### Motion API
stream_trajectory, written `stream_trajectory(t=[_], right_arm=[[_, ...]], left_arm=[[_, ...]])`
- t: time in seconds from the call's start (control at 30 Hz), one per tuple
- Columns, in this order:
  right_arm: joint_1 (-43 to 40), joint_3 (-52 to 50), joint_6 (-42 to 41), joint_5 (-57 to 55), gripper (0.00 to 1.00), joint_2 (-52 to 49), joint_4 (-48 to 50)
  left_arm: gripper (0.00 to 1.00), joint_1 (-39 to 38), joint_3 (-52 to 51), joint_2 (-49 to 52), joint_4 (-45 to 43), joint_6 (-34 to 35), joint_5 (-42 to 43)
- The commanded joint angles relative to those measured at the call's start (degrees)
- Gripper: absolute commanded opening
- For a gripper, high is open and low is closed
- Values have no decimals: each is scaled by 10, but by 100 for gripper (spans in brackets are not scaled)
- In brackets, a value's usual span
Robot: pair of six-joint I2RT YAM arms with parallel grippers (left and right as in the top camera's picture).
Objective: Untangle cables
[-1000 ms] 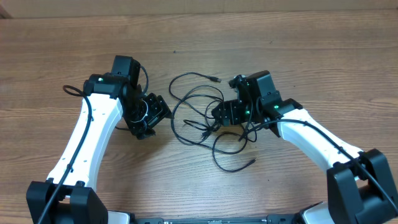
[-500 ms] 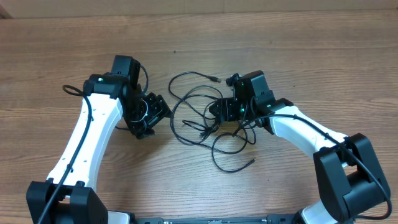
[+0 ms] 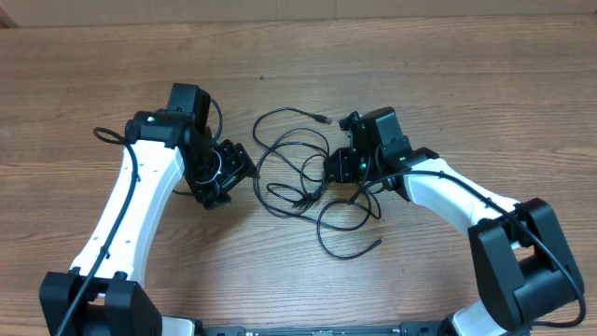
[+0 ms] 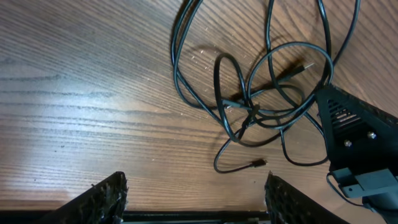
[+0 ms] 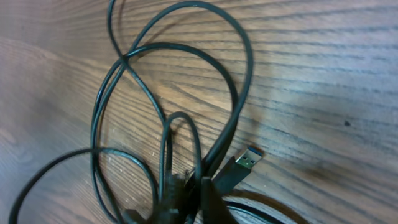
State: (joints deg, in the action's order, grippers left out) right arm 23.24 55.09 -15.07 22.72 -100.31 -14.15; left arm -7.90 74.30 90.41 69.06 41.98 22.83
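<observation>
Several loops of the cables, thin black cords, lie in one loose tangle on the wooden table, at mid-table between the two grippers. Crossings gather in a small knot near the middle of the heap, and wider loops spread from it toward the far edge and toward the robot. Plug ends lie free: a flat metal plug just beside the right fingertips, a small plug at the far side, and another at the near end of a trailing strand. Judged from these views, the cords are light, limp and smooth. A lifted strand should drag its neighbours along and may slip through a slack pinch. The plugs are the only stiff parts and could snag in a loop. A sensible hold is on a single strand a little away from the knot, or just behind a plug, so that a free end can be drawn back through the crossings. The right gripper sits over the right side of the tangle with its jaws closed together. Its wrist view shows strands running in between the tips, so it appears to pinch the cord there. The left gripper stands just left of the heap, apart from it, jaws wide and holding nothing
</observation>
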Motion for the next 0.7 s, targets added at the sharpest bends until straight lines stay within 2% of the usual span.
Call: stream_trajectory(t=[0.0, 0.33, 0.5, 0.67], right_arm=[[1, 11, 0, 5, 4, -8, 2], [0, 21, -15, -4, 4, -3, -31], [0, 72, -9, -95, 4, 19, -119], [2, 154, 37, -194, 4, 45, -224]], left_arm=[[71, -4, 9, -13, 2, 0, -7], [70, -4, 9, -13, 12, 0, -8], [70, -4, 9, -13, 12, 0, -8], [70, -4, 9, -13, 12, 0, -8]])
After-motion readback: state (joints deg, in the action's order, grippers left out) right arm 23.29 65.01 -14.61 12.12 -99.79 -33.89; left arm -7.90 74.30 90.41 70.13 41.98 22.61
